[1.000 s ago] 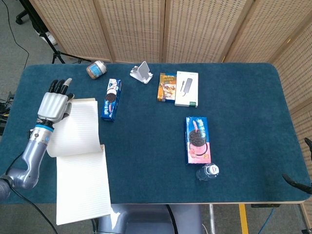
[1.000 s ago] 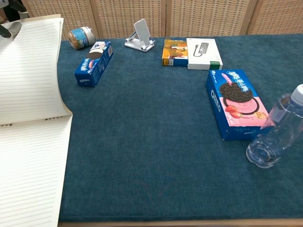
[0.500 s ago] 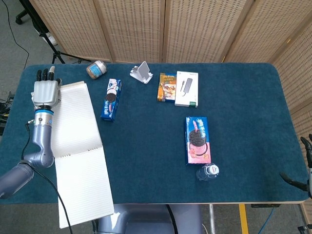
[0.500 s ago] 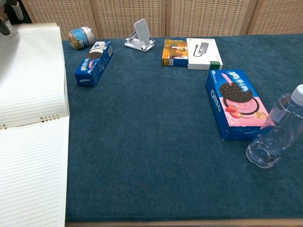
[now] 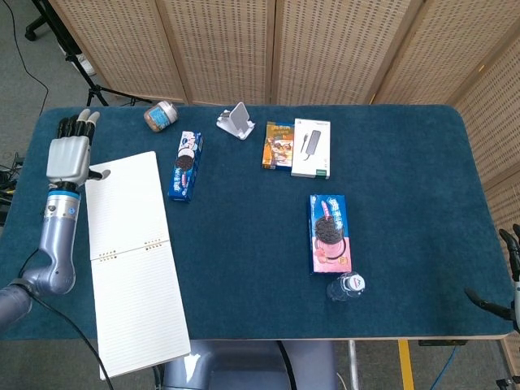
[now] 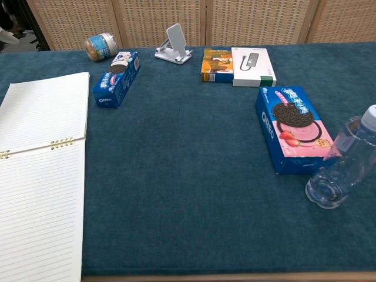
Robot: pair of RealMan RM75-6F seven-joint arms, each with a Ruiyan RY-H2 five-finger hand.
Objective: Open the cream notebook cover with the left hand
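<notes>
The cream notebook (image 5: 134, 260) lies open and flat near the table's left edge. Its turned-back cover (image 5: 126, 199) lies lined side up, beyond the ring binding (image 5: 126, 249). The chest view shows the same cover (image 6: 47, 111) and the lined page (image 6: 38, 211) at the left. My left hand (image 5: 67, 154) hovers just left of the cover's far corner, fingers straight and holding nothing. Only some dark fingers of my right hand (image 5: 510, 272) peek in at the right edge, spread apart and holding nothing.
A blue Oreo box (image 5: 186, 166) lies right of the notebook, a jar (image 5: 162, 114) behind it. A phone stand (image 5: 236, 120), an orange box (image 5: 279, 145) and a white box (image 5: 312, 148) sit mid-back. A pink Oreo box (image 5: 329, 232) and water bottle (image 5: 347, 286) stand front right.
The cover, lifted a second ago, has swung over and dropped flat on the table. My left hand has let go of it and moved away to the left.
</notes>
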